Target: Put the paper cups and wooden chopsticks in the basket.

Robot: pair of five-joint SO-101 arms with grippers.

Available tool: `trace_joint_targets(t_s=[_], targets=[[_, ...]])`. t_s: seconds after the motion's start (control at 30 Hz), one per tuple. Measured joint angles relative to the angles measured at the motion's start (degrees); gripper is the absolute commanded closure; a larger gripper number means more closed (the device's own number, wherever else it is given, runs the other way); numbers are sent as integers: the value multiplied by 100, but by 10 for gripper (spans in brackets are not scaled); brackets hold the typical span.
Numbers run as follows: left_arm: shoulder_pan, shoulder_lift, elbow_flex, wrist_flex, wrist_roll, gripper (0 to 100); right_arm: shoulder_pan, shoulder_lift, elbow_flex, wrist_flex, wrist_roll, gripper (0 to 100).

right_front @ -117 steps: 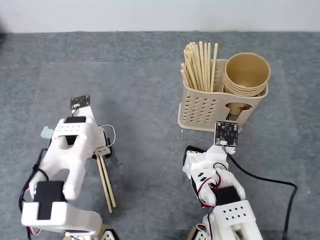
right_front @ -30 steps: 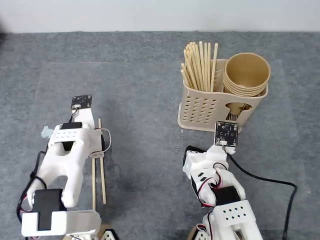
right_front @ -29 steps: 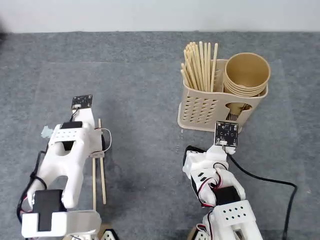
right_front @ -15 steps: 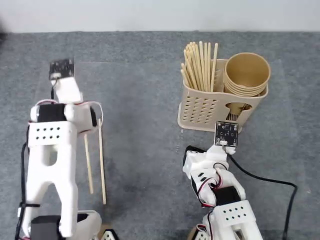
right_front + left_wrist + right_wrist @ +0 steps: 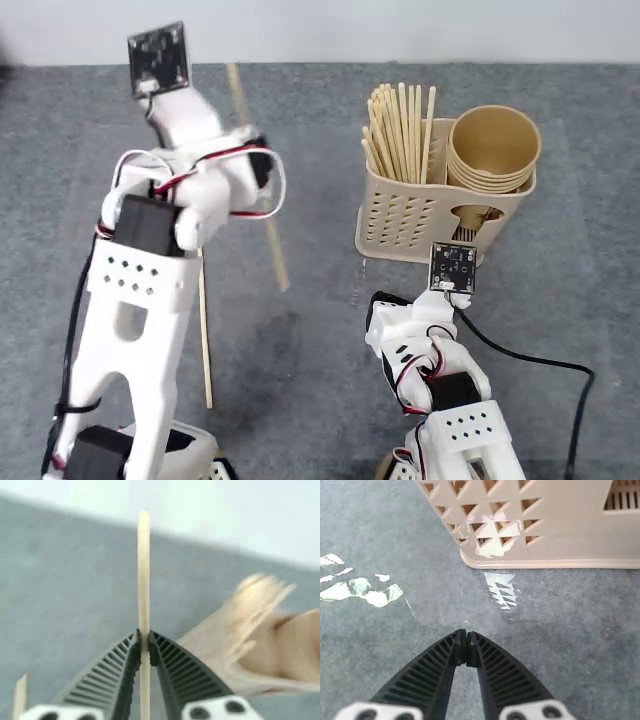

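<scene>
Chopstick one (image 5: pixel 275 250) is up in the air on the left! The left gripper (image 5: pixel 143 636) has its jaws squeezed in on it, almost meeting, with just the thin stick between them. It grips partway along, so a long free end reaches out past the tips. My read is that this free end is what gets steered into the basket. From above, the stick hangs at a slant over the grey mat (image 5: pixel 300 380), one end toward the far wall, the other toward the near side.

Just right of the arm's long white link, chopstick two (image 5: pixel 205 340) lies flat on the mat, running near to far. Nothing touches it, so it looks like the next pick.

On to the right: the basket (image 5: pixel 410 215) stands well apart from the held stick. Its left compartment holds a bundle of chopsticks (image 5: pixel 400 130) standing upright and fanned. Its right compartment holds the stacked paper cups (image 5: pixel 495 145), nested one inside another. The cups look done to me.

Just near of the basket, the right gripper (image 5: pixel 466 647) sits low over the mat, jaws pressed together on nothing. It seems parked there to leave the basket's top open for the left arm.
</scene>
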Motion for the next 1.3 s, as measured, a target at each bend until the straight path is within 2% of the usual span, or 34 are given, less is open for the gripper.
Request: trace_joint_targets(t_s=[0.4, 0.73, 0.9, 1.03, 1.13, 1.3], targets=[[888, 70, -105, -3077, 202, 988, 0, 0, 0, 0, 0, 990], [1178, 1292, -105, -4422, 202, 987, 0, 0, 0, 0, 0, 990], [1178, 1705, -105, -4598, 123, 972, 0, 0, 0, 0, 0, 990], [1178, 1741, -105, -4563, 9, 863, 0, 0, 0, 0, 0, 990], [1178, 1741, -105, -4246, -18, 800, 0, 0, 0, 0, 0, 990], [1187, 1644, -105, -3499, -18, 798, 0, 0, 0, 0, 35, 990]])
